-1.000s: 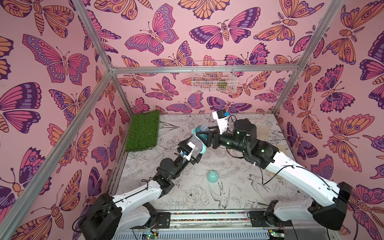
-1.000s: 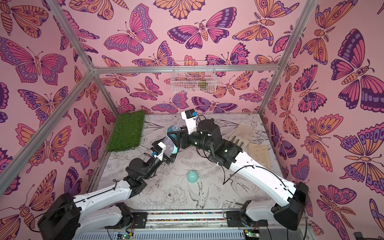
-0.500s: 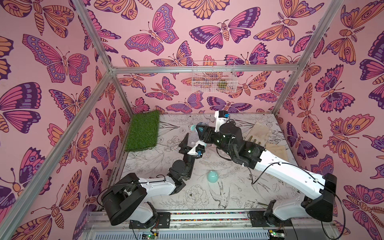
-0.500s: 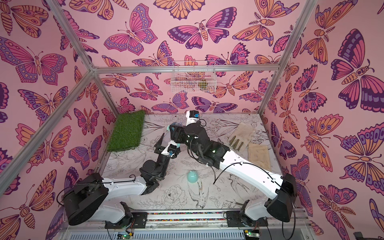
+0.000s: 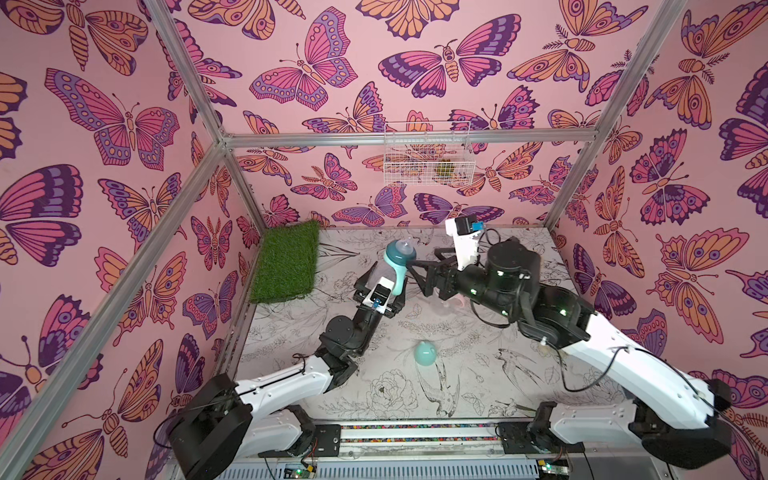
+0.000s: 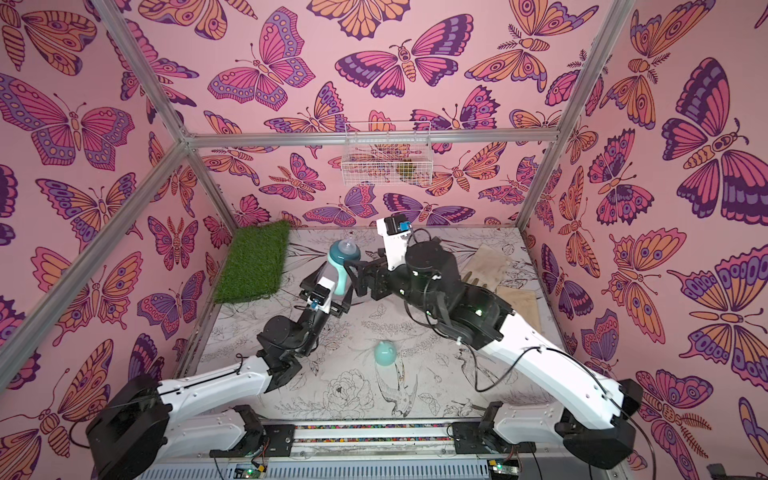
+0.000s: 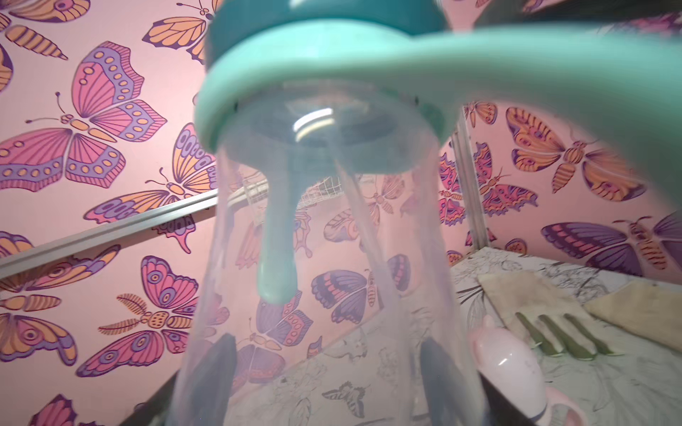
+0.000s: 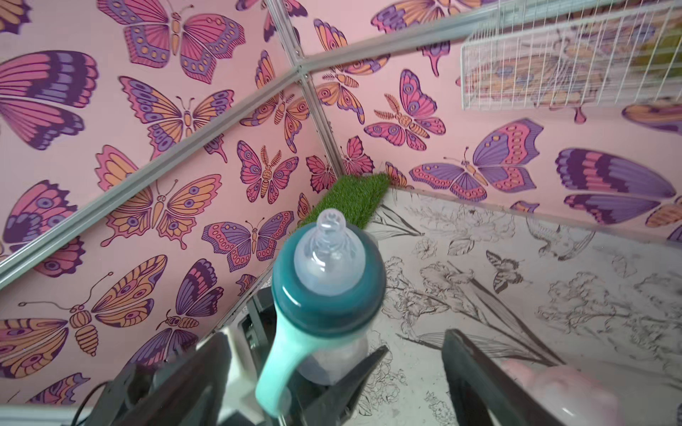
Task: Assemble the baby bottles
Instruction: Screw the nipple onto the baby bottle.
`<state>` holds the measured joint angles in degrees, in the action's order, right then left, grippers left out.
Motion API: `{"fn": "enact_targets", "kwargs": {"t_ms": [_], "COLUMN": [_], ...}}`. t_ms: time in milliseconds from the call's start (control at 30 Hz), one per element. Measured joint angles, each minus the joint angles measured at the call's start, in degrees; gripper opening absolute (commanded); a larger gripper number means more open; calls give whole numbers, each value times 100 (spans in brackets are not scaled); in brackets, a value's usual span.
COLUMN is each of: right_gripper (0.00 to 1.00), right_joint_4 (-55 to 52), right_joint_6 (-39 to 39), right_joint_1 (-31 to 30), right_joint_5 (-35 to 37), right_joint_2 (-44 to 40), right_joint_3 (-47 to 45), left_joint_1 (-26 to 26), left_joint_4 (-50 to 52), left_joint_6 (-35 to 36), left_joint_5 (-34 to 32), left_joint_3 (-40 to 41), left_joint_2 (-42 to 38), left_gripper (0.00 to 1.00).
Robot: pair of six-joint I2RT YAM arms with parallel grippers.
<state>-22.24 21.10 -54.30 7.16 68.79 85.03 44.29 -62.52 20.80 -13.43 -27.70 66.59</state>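
Slippage is the danger: the left gripper (image 5: 379,287) clamps the teal bottle (image 5: 395,268) by its smooth clear body, tilted aloft over the table (image 5: 478,386). The right gripper (image 5: 424,261), spread and empty, sits just beside the collar (image 5: 401,252); a nudge could twist it loose.

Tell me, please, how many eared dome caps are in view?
2. A teal plastic eared dome cap sits alone mid-table; a pink eared dome cap is near the beige gloves, largely hidden by the right arm from above.
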Motion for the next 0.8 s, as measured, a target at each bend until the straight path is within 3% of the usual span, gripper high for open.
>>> {"fn": "enact_targets", "kwargs": {"t_ms": [367, 567, 800], "right_gripper": [89, 88, 84], "right_joint_4": [-330, 61, 387], "right_joint_6": [-2214, -2275, -2173], "right_joint_1": [376, 1228, 1394], "right_joint_5": [-2004, -3379, -4468], "right_joint_2": [-584, -243, 50], "right_joint_3": [-208, -267, -273], "left_joint_1": [-1126, -1338, -1392], "left_joint_4": [627, -348, -1207], "left_joint_6": [-2376, -3674, -4671], "left_joint_5": [3438, 5287, 6310], "left_joint_3": [48, 22, -269], "left_joint_2": [-516, -81, 546], "left_gripper": [0, 0, 0]}}
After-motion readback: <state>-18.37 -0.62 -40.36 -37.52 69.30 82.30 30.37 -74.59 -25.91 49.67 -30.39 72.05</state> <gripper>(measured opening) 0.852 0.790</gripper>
